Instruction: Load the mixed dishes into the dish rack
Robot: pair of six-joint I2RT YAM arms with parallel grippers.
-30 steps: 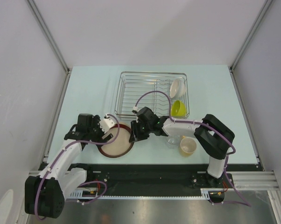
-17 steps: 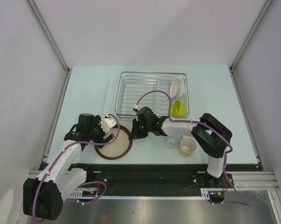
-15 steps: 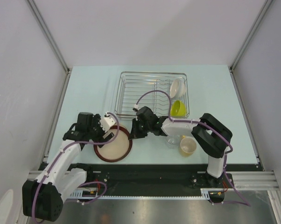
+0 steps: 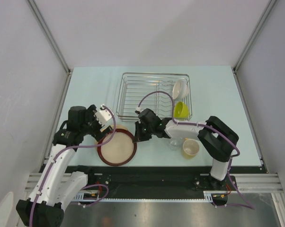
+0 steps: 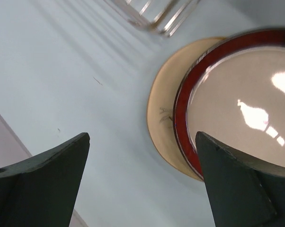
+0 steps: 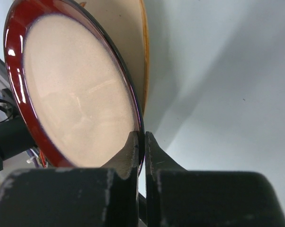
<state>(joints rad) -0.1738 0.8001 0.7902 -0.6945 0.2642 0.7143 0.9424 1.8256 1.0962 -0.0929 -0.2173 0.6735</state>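
In the top view, the right gripper [image 4: 138, 134] was clenched on the right edge of the dark-red-rimmed plate [image 4: 116, 149], lower left of centre. The dish rack [image 4: 121, 94] lay up and to the right, nearer this arm. The left gripper [image 4: 103, 116] hung released at the plate's upper left.

In the left wrist view, spread fingers framed bare worktop [image 5: 85, 71]. At the right, the red-rimmed plate overlapped the leaf-pattern plate [image 5: 162, 113].

In the right wrist view, closed fingers pinched the rim at lower centre.
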